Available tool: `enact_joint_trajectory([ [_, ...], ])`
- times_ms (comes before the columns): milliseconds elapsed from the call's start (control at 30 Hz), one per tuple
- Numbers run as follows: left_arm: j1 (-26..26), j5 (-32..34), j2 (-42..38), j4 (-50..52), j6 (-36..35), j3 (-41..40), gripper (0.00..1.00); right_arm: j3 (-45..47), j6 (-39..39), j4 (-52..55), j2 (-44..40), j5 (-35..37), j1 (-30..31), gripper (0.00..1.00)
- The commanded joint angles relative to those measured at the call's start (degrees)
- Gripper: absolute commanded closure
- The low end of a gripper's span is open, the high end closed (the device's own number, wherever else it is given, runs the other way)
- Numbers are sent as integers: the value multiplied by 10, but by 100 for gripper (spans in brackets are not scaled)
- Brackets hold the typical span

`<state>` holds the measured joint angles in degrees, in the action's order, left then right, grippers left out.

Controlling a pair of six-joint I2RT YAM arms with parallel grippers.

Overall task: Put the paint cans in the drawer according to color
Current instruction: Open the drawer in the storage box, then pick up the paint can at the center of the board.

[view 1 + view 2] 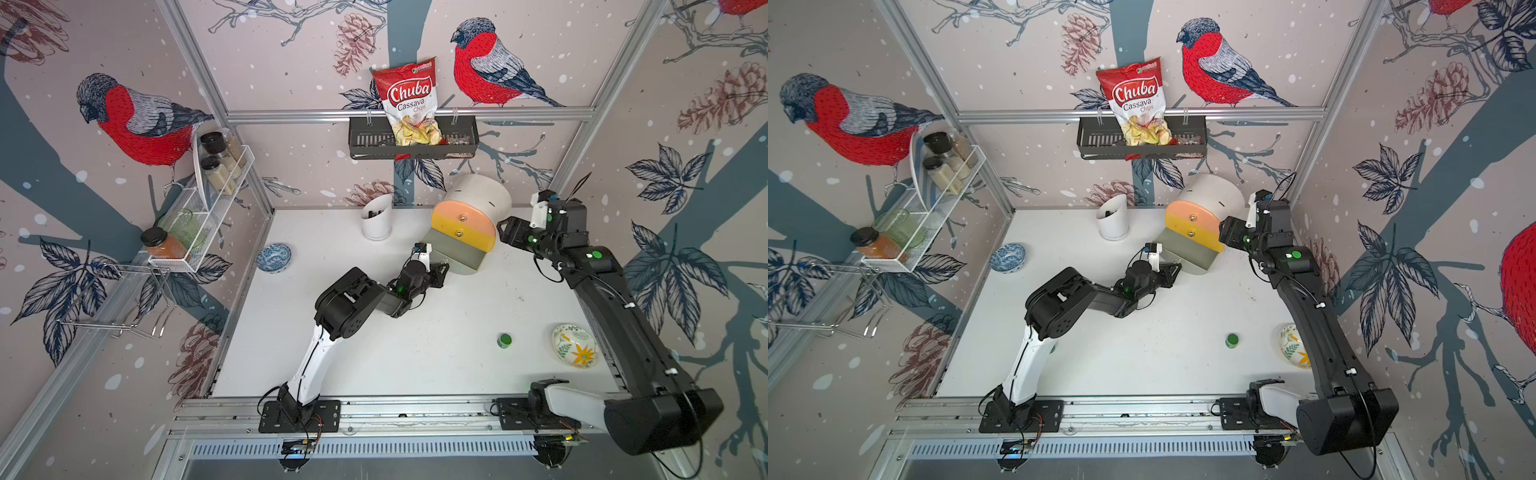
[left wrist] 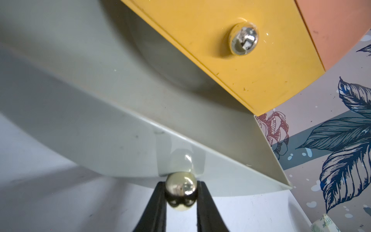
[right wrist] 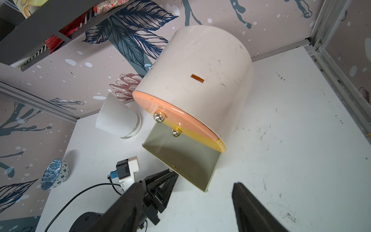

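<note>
Left gripper (image 1: 444,268) clamps the round metal knob (image 2: 181,192) on the grey-green bottom drawer (image 3: 180,158) of the white barrel-shaped chest (image 3: 200,70), drawer open (apparently empty); right gripper (image 3: 187,186) gapes nearby. One tiny green paint can (image 1: 504,340) waits on the white table (image 1: 415,357).

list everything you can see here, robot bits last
drawer chest: one, white, back right of table; grey-green bottom drawer pulled out
paint can: one clearly seen, green, front right
bowl: one, blue, left table edge
dish: one, floral, front right edge
holder cup: one, white, back centre
chips bag: one, red, in black wall basket
jars: three, black-lidded, left wall shelf
left gripper: one, black, shut on drawer knob
right gripper: one, black, open, beside chest
</note>
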<state>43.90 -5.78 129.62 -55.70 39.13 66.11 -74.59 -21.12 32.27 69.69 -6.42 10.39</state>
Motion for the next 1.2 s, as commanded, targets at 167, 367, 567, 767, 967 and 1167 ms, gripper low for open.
enact_joint_trajectory([
  [167,-1,-3,-11,-31,-2,-13,79,1,-3,16,-6,-1,2,25],
  [367,-4,-5,-14,-37,1,-22,77,6,-4,24,-15,3,2,25],
  [567,-4,2,-34,-34,-11,-36,46,22,-32,71,-32,24,3,25],
  [767,-5,4,-104,-29,-28,-100,39,81,-74,117,-79,26,20,26],
  [967,-7,21,-209,8,-41,-204,39,136,-115,175,-103,43,80,27],
  [1167,9,73,-337,164,-83,-224,40,202,-190,196,-113,76,119,25],
])
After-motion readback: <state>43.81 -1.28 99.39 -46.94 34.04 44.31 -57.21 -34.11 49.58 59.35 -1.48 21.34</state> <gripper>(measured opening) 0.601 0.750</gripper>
